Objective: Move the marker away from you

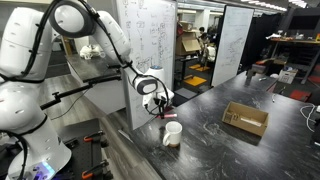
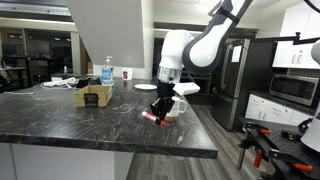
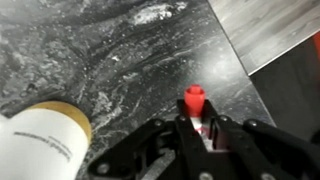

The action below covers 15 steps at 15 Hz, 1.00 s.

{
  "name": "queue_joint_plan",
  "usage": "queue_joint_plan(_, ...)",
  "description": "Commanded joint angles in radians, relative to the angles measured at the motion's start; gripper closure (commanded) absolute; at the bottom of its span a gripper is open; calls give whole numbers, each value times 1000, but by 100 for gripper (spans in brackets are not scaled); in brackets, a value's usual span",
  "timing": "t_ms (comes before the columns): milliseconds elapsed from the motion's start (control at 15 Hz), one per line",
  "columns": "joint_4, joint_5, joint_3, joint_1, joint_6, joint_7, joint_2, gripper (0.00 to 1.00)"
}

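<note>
Nearest the wrist lens, gripper [image 3: 200, 140]: closed on the marker [image 3: 195, 101], one finger pressed to each side of the pinkish body, with the red tip poking out ahead. Gripped just behind the tip, presumably so that the stick could be carried or slid without rolling. Held low over the dark marbled counter [image 3: 110, 60]; seen in an exterior view as a reddish streak [image 2: 151, 117] under the fingers, at or just above the stone, which of the two could not be told. Sat close to the counter's edge and near the white cup [image 3: 45, 140], apart from it. Faced open stone beyond, toward the cardboard box [image 1: 245, 118], judged the likely line of travel away from the robot. Arm [image 1: 100, 40] in both exterior views: reached out from the base, arched high, then dropped steeply, with the wrist turned so that the fingers pointed almost straight down. Cup judged the main hazard, near enough to be clipped by a sideways swing.
</note>
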State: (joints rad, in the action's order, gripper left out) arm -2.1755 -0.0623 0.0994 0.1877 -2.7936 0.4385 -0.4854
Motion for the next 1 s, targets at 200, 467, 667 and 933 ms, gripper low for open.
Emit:
queue_joint_plan(200,210,11,-4,-22,283,-5,-9,95)
queue_joint_plan(467,335,12,-19,-61,384,-37,-56,95)
queue_joint_plan(667,424,7,-23,-70,401,-37,-122,95)
queue_joint_plan(933,527,5,-22,-73,437,-35,-200,95)
